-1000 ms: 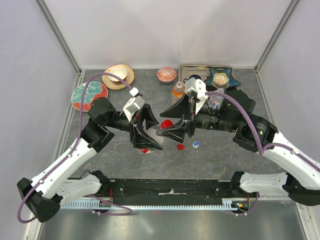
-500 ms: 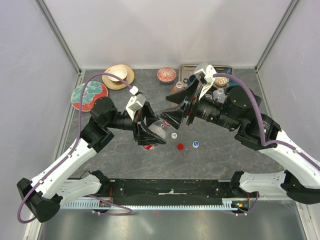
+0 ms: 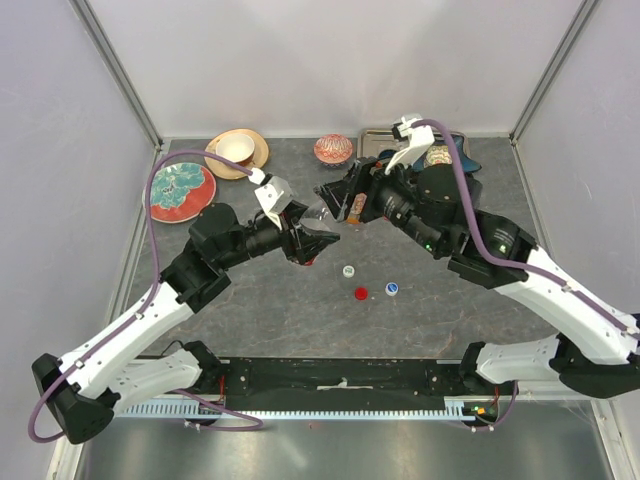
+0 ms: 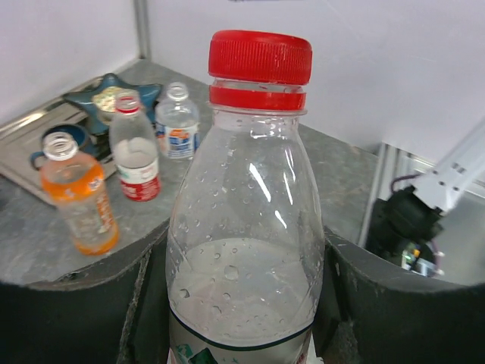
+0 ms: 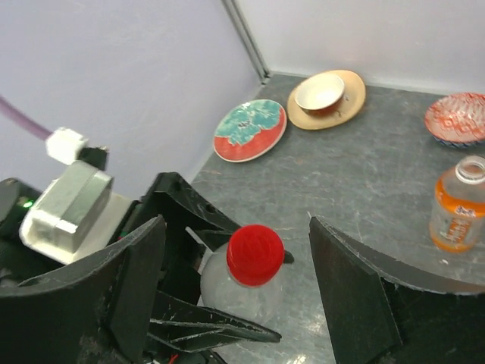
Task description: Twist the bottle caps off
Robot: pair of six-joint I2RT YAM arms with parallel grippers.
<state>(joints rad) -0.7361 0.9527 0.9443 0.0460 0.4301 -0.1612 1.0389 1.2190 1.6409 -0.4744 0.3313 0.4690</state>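
Observation:
My left gripper (image 4: 246, 303) is shut on a clear bottle (image 4: 246, 227) with a red cap (image 4: 260, 57), held off the table. In the right wrist view the same red cap (image 5: 255, 254) sits between the wide-apart fingers (image 5: 140, 280) of my open right gripper (image 5: 242, 280), touching neither. From above, the left gripper (image 3: 318, 238) and right gripper (image 3: 333, 203) meet mid-table. An uncapped orange bottle (image 4: 78, 201), a clear bottle with a red label (image 4: 135, 155) and a clear bottle with a blue label (image 4: 176, 121) stand behind.
Loose white (image 3: 348, 271), red (image 3: 361, 294) and blue (image 3: 391, 289) caps lie on the table. A teal-and-red plate (image 3: 180, 190), a tan plate with a bowl (image 3: 237, 152), a red patterned bowl (image 3: 333, 149) and a metal tray (image 3: 378, 138) line the back.
A white cap appeared on the table under the right gripper, which opened and swung back. The left arm carried the red-capped bottle back toward the right gripper.

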